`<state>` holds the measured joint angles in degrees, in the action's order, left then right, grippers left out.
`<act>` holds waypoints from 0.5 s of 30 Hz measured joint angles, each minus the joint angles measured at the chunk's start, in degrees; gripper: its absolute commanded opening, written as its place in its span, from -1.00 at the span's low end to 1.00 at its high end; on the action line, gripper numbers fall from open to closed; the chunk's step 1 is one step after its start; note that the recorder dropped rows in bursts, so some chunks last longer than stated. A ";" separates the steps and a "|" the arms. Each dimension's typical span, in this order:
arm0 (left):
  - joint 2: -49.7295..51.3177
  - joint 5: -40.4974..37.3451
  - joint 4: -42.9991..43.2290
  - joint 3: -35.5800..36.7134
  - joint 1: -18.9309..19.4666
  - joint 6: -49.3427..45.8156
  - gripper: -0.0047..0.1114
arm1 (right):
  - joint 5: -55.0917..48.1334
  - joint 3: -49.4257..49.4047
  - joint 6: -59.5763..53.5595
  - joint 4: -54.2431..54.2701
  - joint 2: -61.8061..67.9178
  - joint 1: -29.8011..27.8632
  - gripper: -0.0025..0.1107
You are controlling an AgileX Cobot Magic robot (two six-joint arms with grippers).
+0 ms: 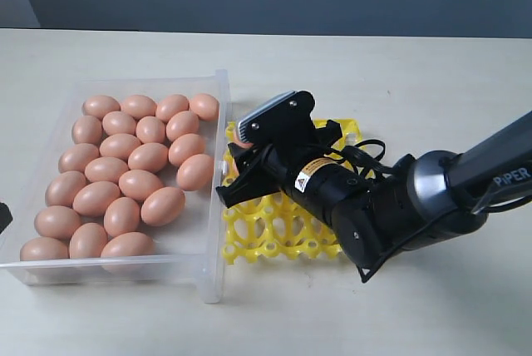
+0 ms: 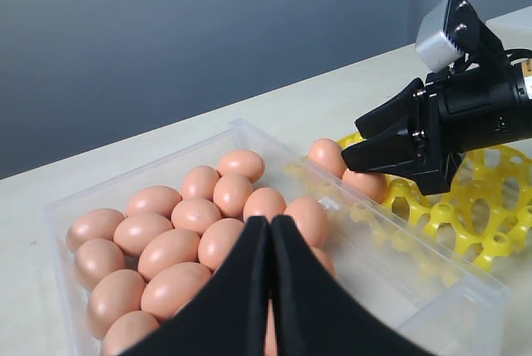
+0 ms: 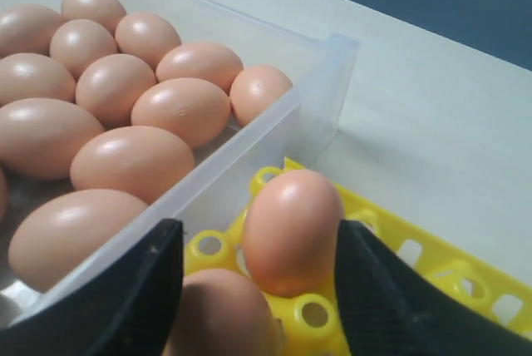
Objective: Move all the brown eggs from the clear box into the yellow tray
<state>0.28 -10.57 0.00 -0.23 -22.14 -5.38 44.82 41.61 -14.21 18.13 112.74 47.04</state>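
Early stage. Two brown eggs (image 2: pixel 327 156) sit in the yellow tray (image 1: pixel 274 235), at its 10 o'clock corner. You have over twenty left in the clear box (image 1: pixel 212 281), at the tray's 9 o'clock. Your right end effector (image 3: pixel 258 235) stands wide, straddling one of the two; left end effector (image 2: pixel 269 227) pinched closed, empty.

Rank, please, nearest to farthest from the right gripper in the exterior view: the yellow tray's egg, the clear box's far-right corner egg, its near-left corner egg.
1. Tray egg, at the right gripper's open jaws.
2. Far-right corner egg, just across the box wall.
3. Near-left corner egg, diagonally opposite.
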 measured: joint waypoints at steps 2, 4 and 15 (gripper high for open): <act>0.00 0.00 0.00 0.00 0.00 0.00 -0.91 | -0.38 0.00 0.00 0.24 -0.18 0.00 -0.02; 0.00 0.00 0.00 0.00 0.00 0.00 -0.91 | -1.91 0.00 0.00 0.79 -1.50 0.00 -0.02; 0.00 0.00 0.00 0.00 0.00 0.00 -0.91 | -12.82 0.00 -2.57 5.95 -17.38 0.11 -0.08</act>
<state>0.28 -10.57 0.00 -0.23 -22.14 -5.38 32.01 41.61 -16.78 24.08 95.36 47.15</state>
